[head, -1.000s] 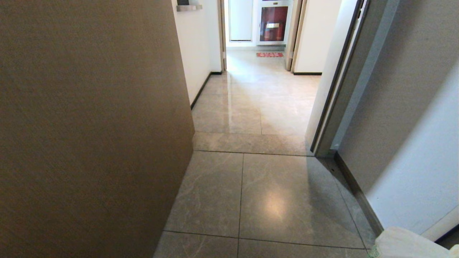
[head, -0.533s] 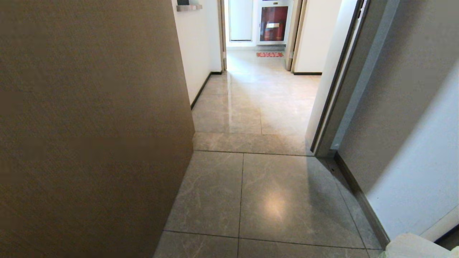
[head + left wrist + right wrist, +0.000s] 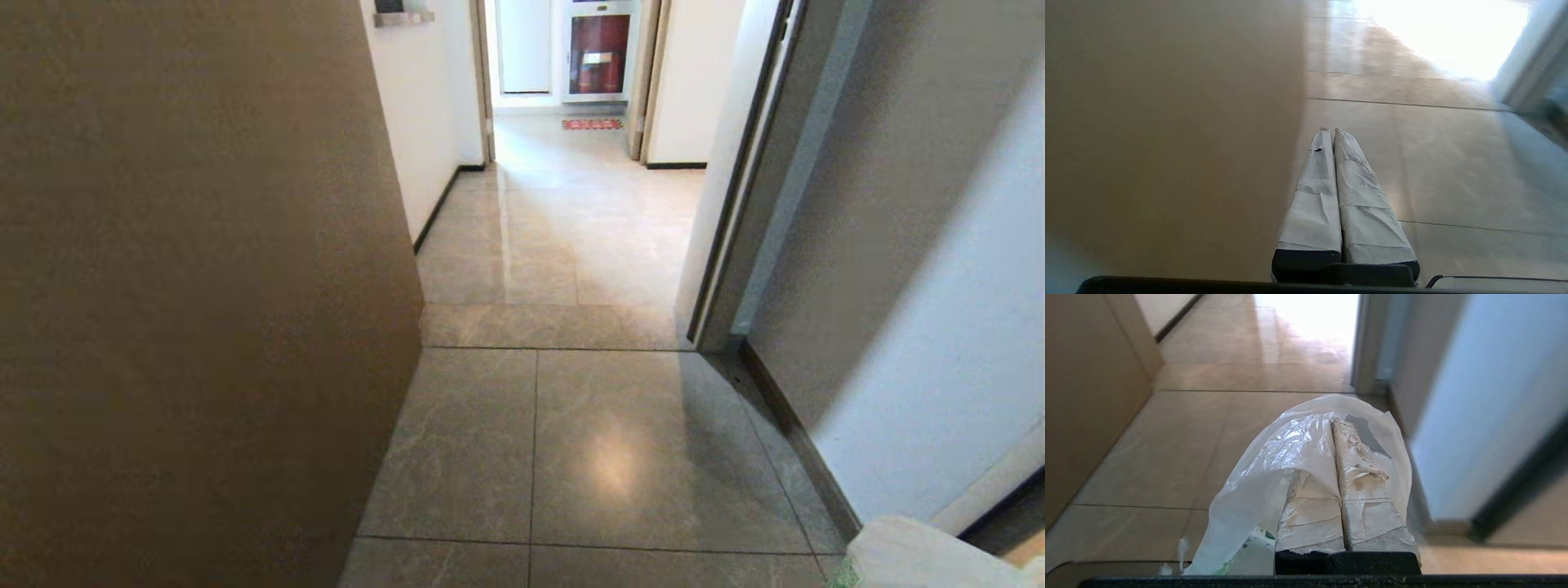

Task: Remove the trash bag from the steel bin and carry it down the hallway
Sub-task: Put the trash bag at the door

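R gripper (image 3: 1333, 421) is pinching the trash bag (image 3: 1274, 465): fingers (image 3: 1367, 498) pressed together w/ the thin white plastic caught btwn them, draping over the tips and hanging below, green-printed packaging showing underneath. L gripper (image 3: 1329, 130) is sitting empty, fingers closed tight. Hallway (image 3: 571, 245) tiles are stretching ahead btwn a brown door (image 3: 196, 286) and the white wall (image 3: 939, 367).

Glossy beige floor tiles (image 3: 612, 441) between a brown panel (image 3: 188, 294) and white wall (image 3: 939, 367).
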